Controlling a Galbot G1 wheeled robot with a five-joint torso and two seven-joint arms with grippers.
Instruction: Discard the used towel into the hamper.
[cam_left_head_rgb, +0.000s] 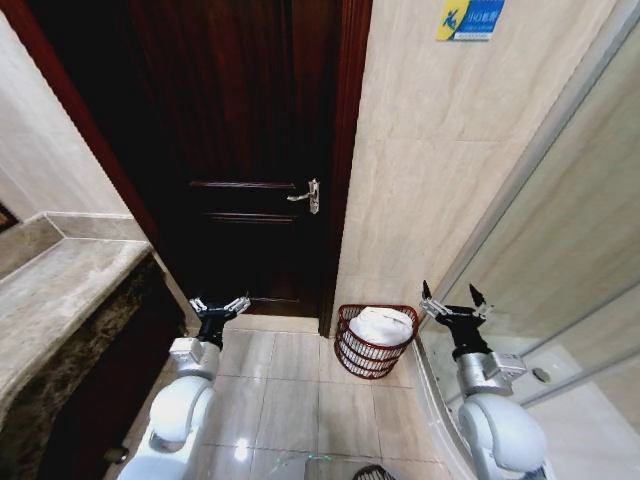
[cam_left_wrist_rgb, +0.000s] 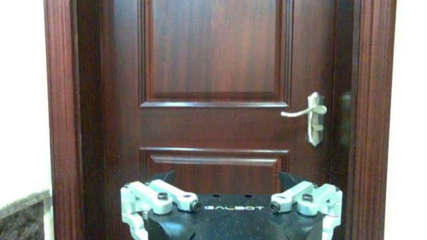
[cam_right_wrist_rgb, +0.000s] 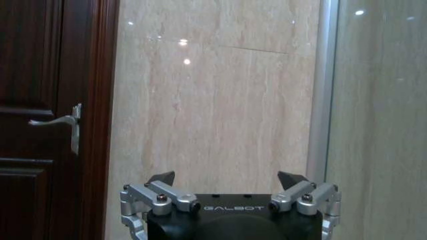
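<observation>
Towel (cam_left_head_rgb: 381, 325), white and bunched, lies inside the hamper (cam_left_head_rgb: 352, 352), its folds mounded up to about rim height, so the discard looks done, judging by how things lie.

Largest around it is the dark door (cam_left_head_rgb: 240, 150), shut, its handle (cam_left_head_rgb: 305, 196) level; it fills the space ahead of the left arm. Next comes the pale tiled wall (cam_left_head_rgb: 440, 170) between door frame and glass panel (cam_left_head_rgb: 580, 230), with the stone counter (cam_left_head_rgb: 55, 290) off to the robot's left. The floor (cam_left_head_rgb: 280, 385) is pale tile.

The hamper stands on that floor tight in the corner by the door frame, against the wall, probably so it stays out of the walkway.

Both arms are held low and forward, one either side of the hamper and apart from it. The right gripper (cam_left_head_rgb: 454, 302) hovers well above rim height, fingers spread wide and empty, facing the wall. The left gripper (cam_left_head_rgb: 220, 305) faces the door, likewise spread and holding nothing.
</observation>
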